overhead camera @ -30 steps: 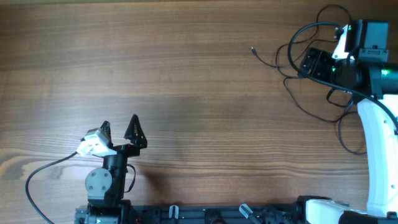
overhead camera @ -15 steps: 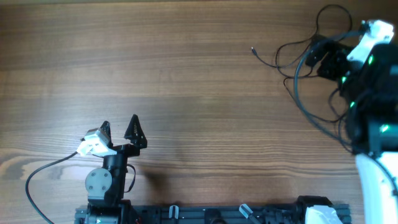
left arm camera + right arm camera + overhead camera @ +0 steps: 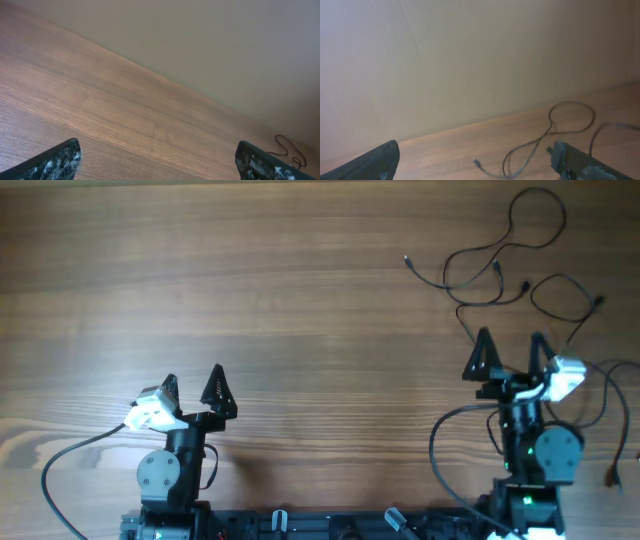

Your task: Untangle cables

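The cables are thin black wires with small plug ends, spread in loose strands at the far right of the table (image 3: 490, 260). One strand loops toward the top edge, another (image 3: 565, 298) lies nearer the right edge. The right wrist view shows a loop and a plug end (image 3: 535, 145). My right gripper (image 3: 510, 352) is open and empty, nearer to me than the strands, holding nothing. My left gripper (image 3: 192, 388) is open and empty at the near left, far from the cables. A bit of cable shows far off in the left wrist view (image 3: 287, 150).
The wooden table (image 3: 300, 310) fills the view. Thicker black arm cables curve beside each arm base, at left (image 3: 60, 470) and at right (image 3: 440, 445). A small dark plug (image 3: 612, 475) lies near the right edge.
My right arm is still pulling back from over the cables toward its near-side rest position, and the strands now lie loose and spread out. The left arm has not moved.
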Robot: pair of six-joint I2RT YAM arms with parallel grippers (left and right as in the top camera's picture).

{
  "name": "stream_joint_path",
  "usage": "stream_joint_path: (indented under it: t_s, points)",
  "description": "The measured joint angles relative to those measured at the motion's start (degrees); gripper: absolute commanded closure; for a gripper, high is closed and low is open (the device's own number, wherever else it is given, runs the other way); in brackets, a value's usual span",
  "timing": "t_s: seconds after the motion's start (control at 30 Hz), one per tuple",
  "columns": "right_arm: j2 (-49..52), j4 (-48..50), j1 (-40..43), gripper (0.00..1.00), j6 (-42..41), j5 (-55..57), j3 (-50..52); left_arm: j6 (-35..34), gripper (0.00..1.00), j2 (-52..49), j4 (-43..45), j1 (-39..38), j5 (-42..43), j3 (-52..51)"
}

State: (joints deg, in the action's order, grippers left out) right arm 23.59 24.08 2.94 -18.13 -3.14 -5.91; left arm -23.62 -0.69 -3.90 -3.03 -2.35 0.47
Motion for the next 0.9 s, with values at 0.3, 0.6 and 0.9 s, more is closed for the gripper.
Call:
stream_joint_path:
  t_s: [0.3, 0.6, 0.9]
  points:
    - [-15.45, -24.11, 0.0, 0.0, 0.26, 1.9, 5.57, 0.02, 0.0, 0.0, 0.0, 0.0, 0.15, 0.02]
    - [-21.38, -24.06, -0.02, 0.0, 8.96, 2.16, 5.55, 0.0, 0.0, 0.0, 0.0, 0.0, 0.15, 0.02]
    - [-22.38, -24.04, -0.02, 0.0, 15.15, 2.14, 5.55, 0.02, 0.0, 0.0, 0.0, 0.0, 0.15, 0.02]
